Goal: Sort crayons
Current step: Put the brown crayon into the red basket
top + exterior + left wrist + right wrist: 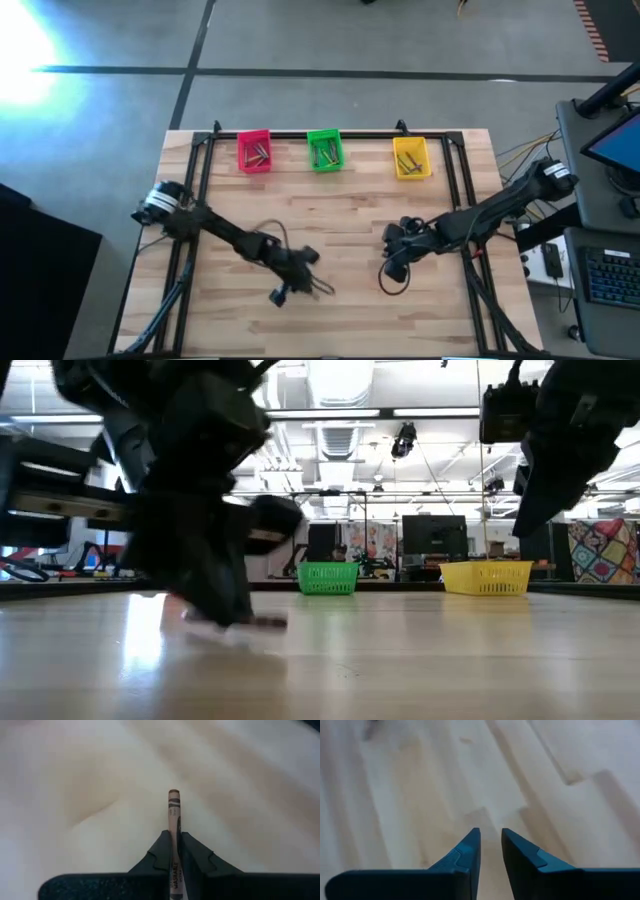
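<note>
The left gripper (173, 851), down at the near middle of the wooden table (340, 220), pinches a reddish-brown crayon (173, 815) whose wrapper reads "WASHABLE". The right gripper (490, 842) hovers right of centre, fingers slightly parted, holding nothing.

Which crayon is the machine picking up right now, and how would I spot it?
Start at the wooden table and find the left arm's gripper near the table's front middle. Pinched between its fingers is a brownish crayon; every other crayon visible lies in the bins along the far edge.
</note>
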